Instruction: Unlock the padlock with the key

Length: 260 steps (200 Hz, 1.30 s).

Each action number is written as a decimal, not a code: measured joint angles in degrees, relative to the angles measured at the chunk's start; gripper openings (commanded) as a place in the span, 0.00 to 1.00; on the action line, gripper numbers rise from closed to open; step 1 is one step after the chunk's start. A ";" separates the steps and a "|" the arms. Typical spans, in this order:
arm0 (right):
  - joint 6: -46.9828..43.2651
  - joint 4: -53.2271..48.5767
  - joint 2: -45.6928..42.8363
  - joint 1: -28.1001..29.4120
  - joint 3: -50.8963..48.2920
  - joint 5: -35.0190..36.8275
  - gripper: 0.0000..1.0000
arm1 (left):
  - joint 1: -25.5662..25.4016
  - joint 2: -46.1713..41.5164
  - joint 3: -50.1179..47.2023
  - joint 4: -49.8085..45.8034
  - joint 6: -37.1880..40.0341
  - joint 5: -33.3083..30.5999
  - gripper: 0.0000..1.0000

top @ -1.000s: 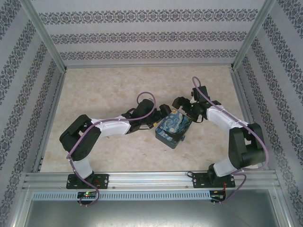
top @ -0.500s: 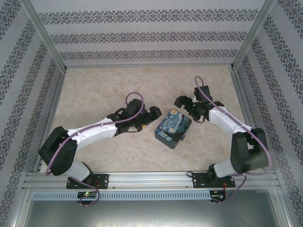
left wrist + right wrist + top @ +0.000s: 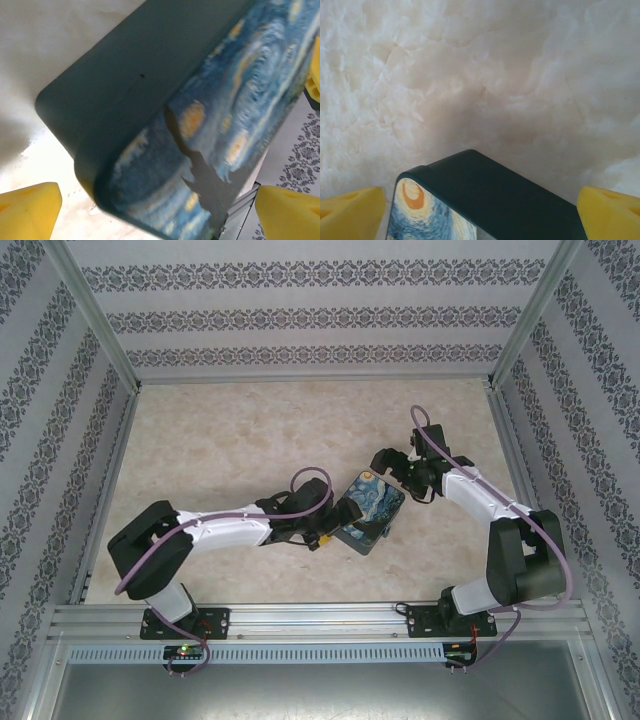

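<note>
Mid-frame from above, the starry-print box (image 3: 368, 508) rests on the tabletop (image 3: 230, 440) between the left gripper (image 3: 160, 210) and right gripper (image 3: 480, 212), both jaws spread wide and empty around its edges, probably to brace it; where padlock and key lie, I cannot tell

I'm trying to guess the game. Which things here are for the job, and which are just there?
Job, probably: starry box, left arm and right arm, jaws open around it.
Just there: purple cables, patterned walls.
</note>
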 measured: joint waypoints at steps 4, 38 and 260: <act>0.02 -0.04 -0.04 0.00 -0.22 -0.04 0.98 | 0.02 0.31 0.00 0.35 -0.26 0.00 0.99; 0.55 -0.79 -2.51 2.03 -1.92 -0.22 0.98 | 1.86 1.53 0.52 2.47 -0.42 0.17 0.99; 20.13 10.32 10.99 14.93 3.98 2.80 0.98 | 26.51 7.32 8.33 3.93 11.78 6.88 0.99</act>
